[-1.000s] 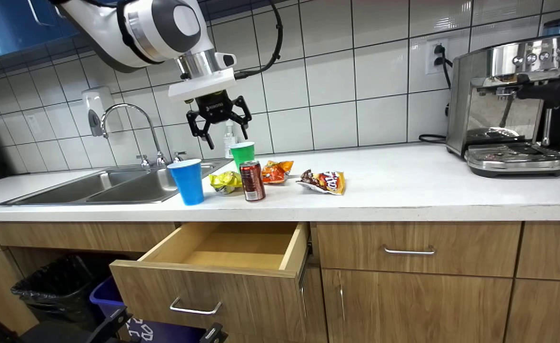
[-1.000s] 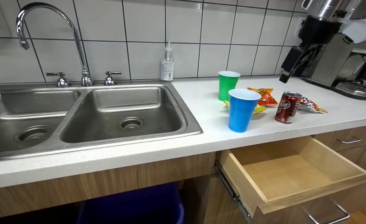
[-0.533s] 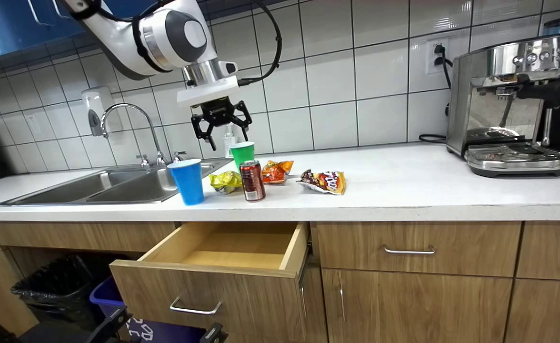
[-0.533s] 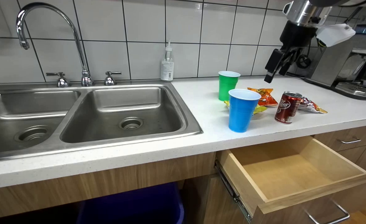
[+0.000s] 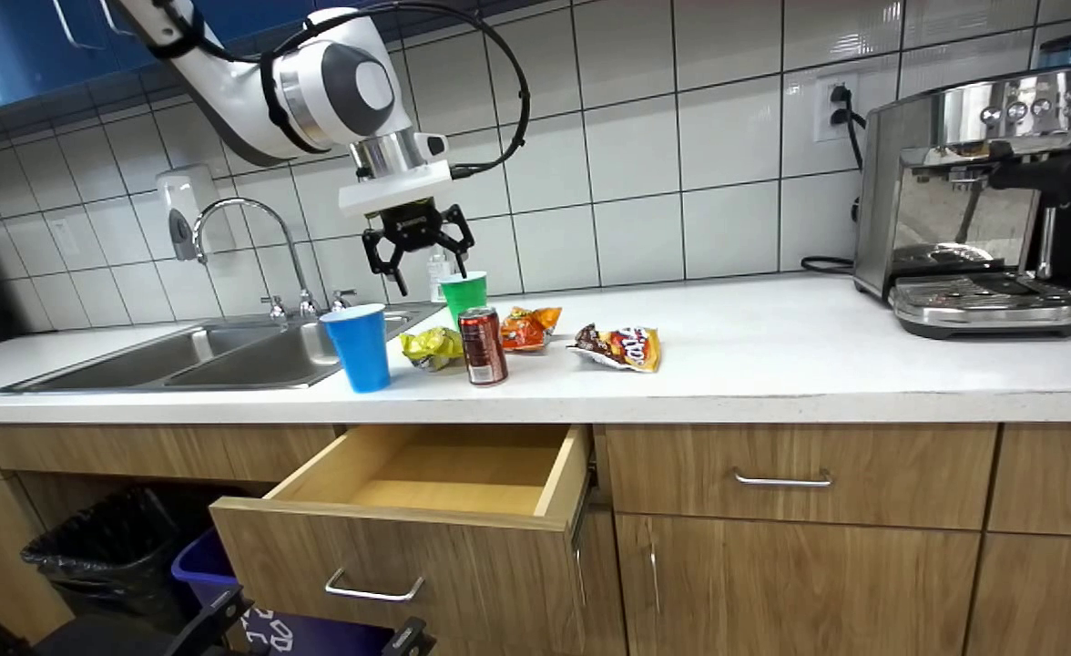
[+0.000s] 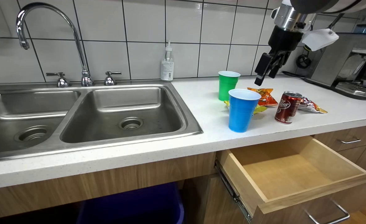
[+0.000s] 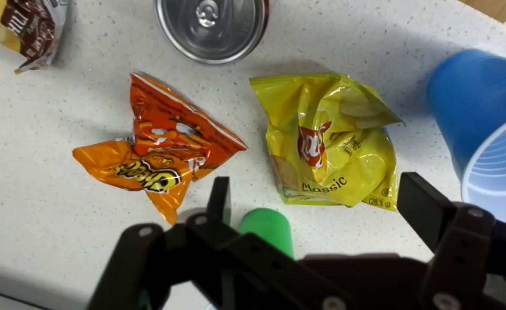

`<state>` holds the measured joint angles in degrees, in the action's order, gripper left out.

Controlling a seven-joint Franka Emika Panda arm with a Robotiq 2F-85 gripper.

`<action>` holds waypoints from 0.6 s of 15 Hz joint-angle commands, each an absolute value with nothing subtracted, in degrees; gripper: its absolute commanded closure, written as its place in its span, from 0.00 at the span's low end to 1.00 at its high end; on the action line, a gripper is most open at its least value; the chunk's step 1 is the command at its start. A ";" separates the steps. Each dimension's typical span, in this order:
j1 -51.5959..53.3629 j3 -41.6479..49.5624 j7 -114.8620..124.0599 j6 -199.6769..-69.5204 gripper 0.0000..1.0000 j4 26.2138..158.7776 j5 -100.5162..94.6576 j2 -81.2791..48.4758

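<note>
The yellow Lay's Classic bag (image 7: 330, 142) is seen lying crumpled on the white countertop (image 5: 772, 364), between the blue cup (image 7: 468, 94) and the Cheetos bag (image 7: 162, 155), below the gripper (image 5: 433, 282). Nothing is gripped or touched: the fingers (image 7: 425, 206) are spread wide and held above the countertop (exact height over the bag can't be judged).

Main risk: the film looks thin and creased, so if only a loose corner were pinched, the grip could be lost or the film torn; under a hard squeeze the bag could be burst.

Next, the blue cup. In the wrist view it is seen just beside one fingertip, so it could be clipped and tipped by an off-center descent. As it is placed near the front edge, with the drawer (image 6: 301, 165) pulled out below, it could be dropped in there; if pushed the other way, it could be rolled toward the sink (image 6: 190, 124).

The green cup (image 7: 268, 228) is half hidden by the other finger; it could be knocked over by a sideways sweep, being light. The Cheetos bag, whose tip is seen near that same finger, could be snagged by a shift that way.

The Dr Pepper can (image 6: 287, 107) could be toppled if bumped (contents not known). The chili Fritos bag (image 5: 622, 349), set farther off, is judged least exposed.
</note>
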<state>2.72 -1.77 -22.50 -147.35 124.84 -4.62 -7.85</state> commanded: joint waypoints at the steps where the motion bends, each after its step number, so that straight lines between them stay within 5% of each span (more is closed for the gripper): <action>1: 1.86 -2.79 -23.45 -145.24 0.00 121.36 -3.94 -10.39; 9: 0.69 -3.79 -24.78 -144.95 0.00 118.07 -1.04 -15.11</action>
